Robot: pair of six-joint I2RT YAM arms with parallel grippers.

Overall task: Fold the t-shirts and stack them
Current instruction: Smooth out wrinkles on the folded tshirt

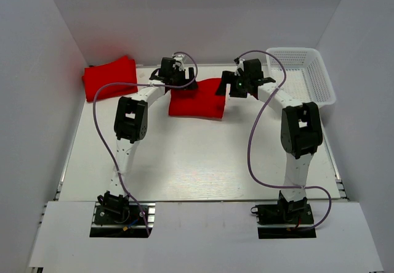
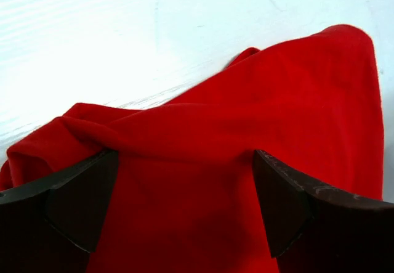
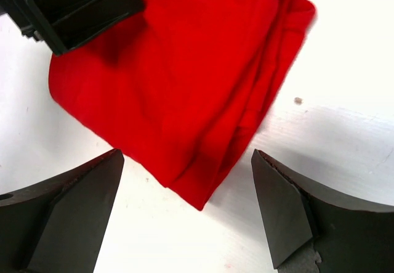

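Jaws spread wide and pinching nothing, the left gripper [image 2: 184, 202] and right gripper [image 3: 184, 193] hover over opposite ends of the centre t-shirt [image 1: 197, 103] — lying folded at the far middle of the table [image 1: 197, 162] — likely poised to carry it onto the corner t-shirt [image 1: 111, 79], far left.

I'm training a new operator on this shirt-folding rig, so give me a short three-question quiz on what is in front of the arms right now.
1. True or false: the white plastic mesh basket holds a shirt.
2. How many bright red cloth t-shirts are on the white table?
3. The left hand and right hand are: A both open, B both shut, C one open and one shut.
Key: 1 false. 2 two: the folded t-shirt in the far left corner and the middle t-shirt between the hands. 3 A.
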